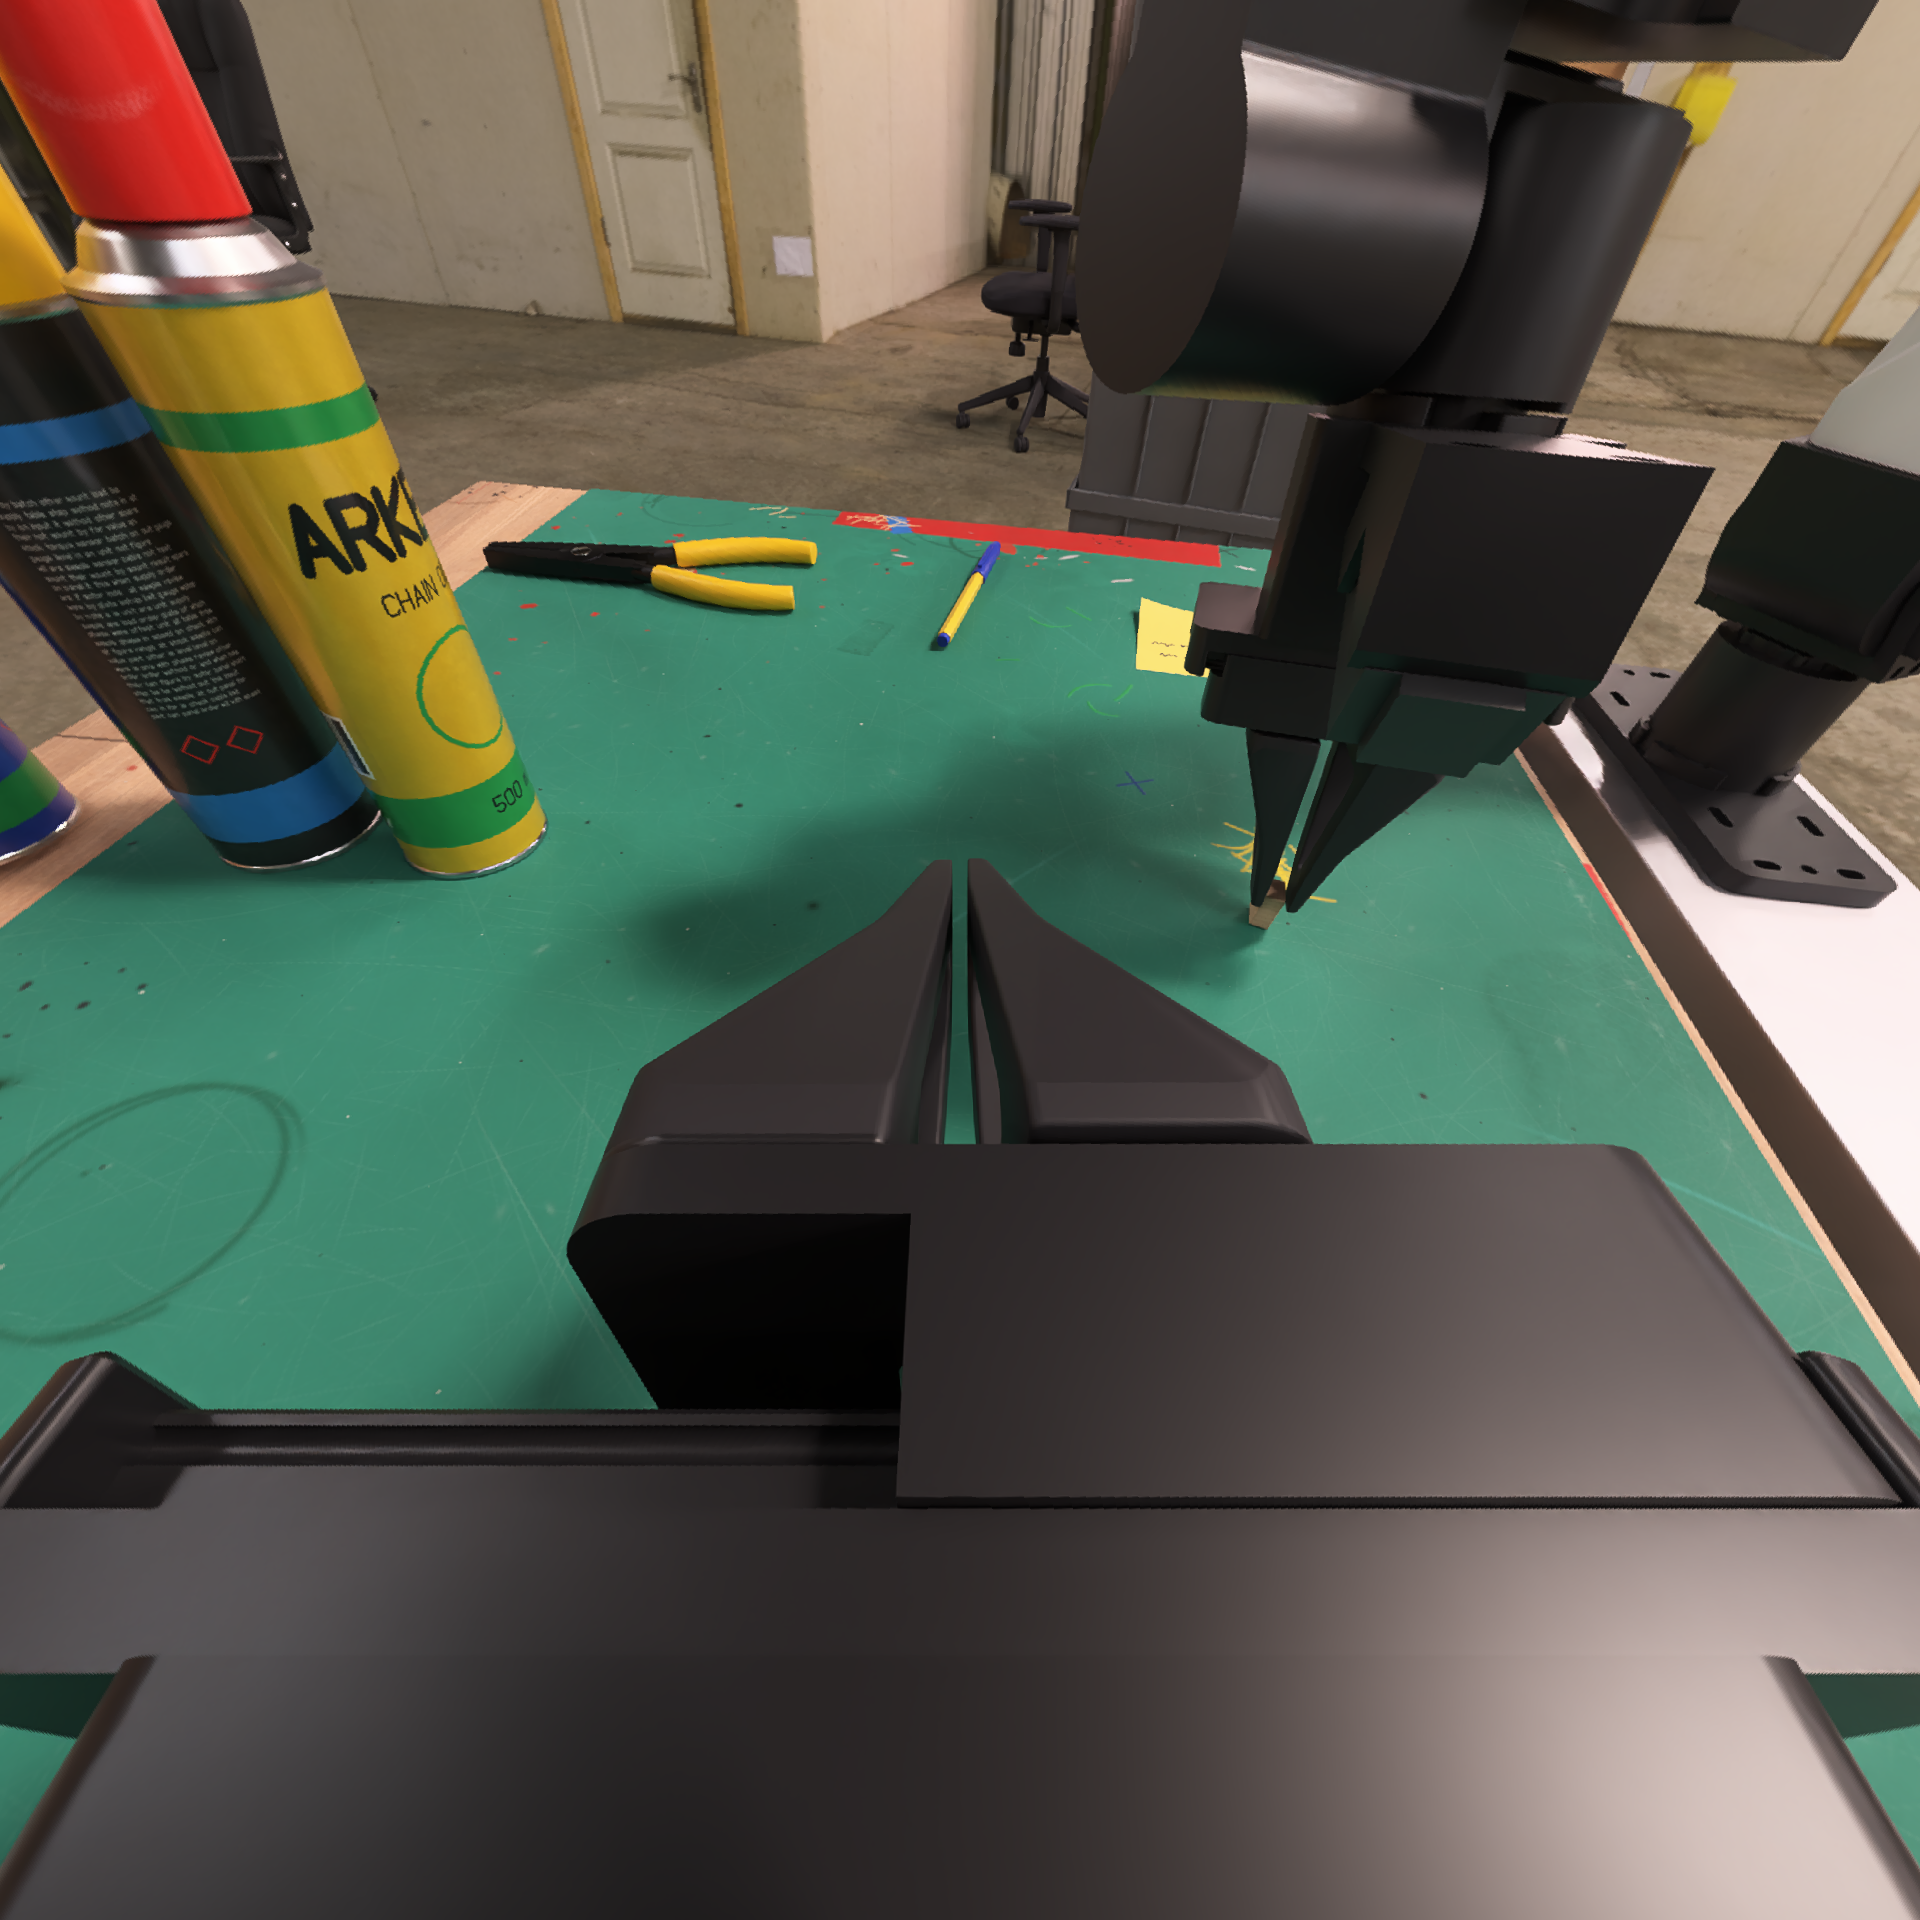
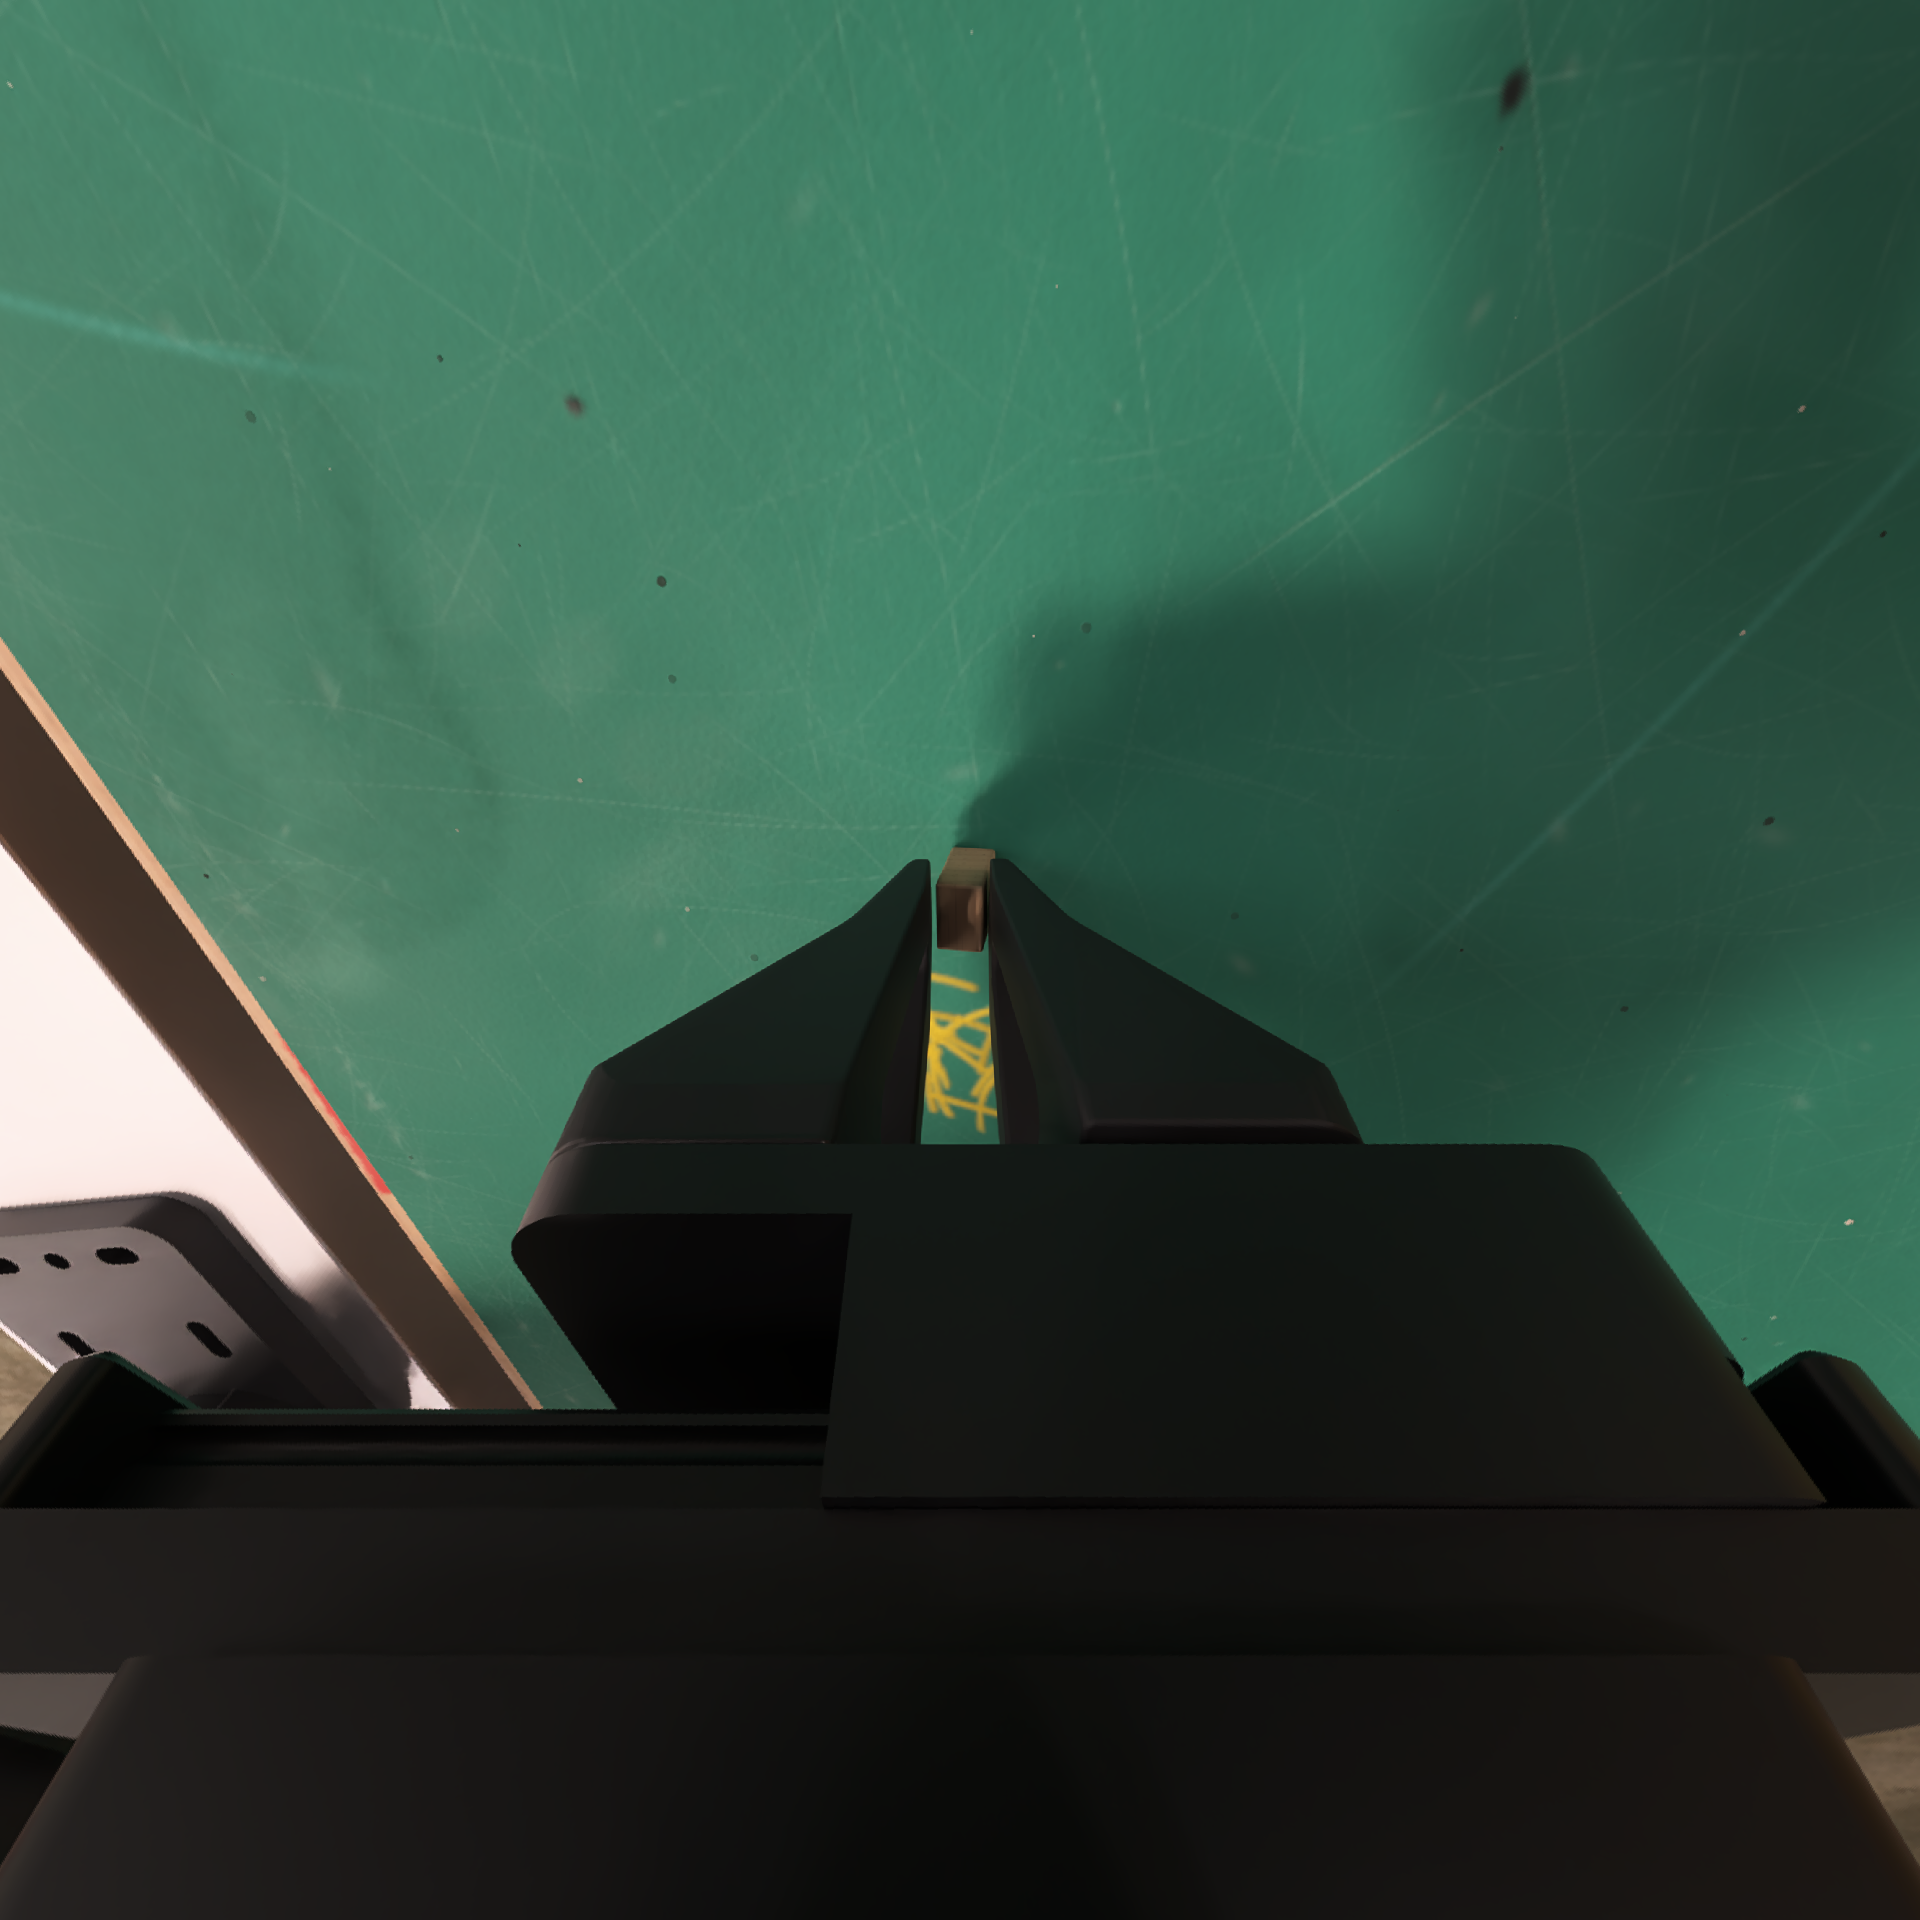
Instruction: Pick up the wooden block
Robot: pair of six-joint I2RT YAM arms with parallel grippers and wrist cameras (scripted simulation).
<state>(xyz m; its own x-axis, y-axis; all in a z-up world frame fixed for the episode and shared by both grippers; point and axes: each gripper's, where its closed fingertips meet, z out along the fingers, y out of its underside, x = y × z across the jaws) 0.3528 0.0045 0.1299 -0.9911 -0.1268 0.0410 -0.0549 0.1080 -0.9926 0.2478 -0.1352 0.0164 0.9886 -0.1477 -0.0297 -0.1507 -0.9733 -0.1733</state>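
Observation:
The wooden block [image 2: 959, 912] is small and tan. It sits between the fingertips of my right gripper [image 2: 959, 873], which is shut on it, at or just above the green mat [image 2: 727, 416]. In the left wrist view the right gripper [image 1: 1280, 896] points straight down at the mat's right side, and only a corner of the block [image 1: 1261, 915] shows under its tips. My left gripper [image 1: 960, 871] is shut and empty, low over the middle of the mat, left of the block.
Spray cans [image 1: 343, 540] stand at the left. Yellow-handled pliers [image 1: 675, 574], a pen [image 1: 966, 597] and a yellow sticky note [image 1: 1164, 636] lie at the far side. The mat's right edge [image 1: 1704, 1049] and the right arm's base plate [image 1: 1756, 821] are close to the block.

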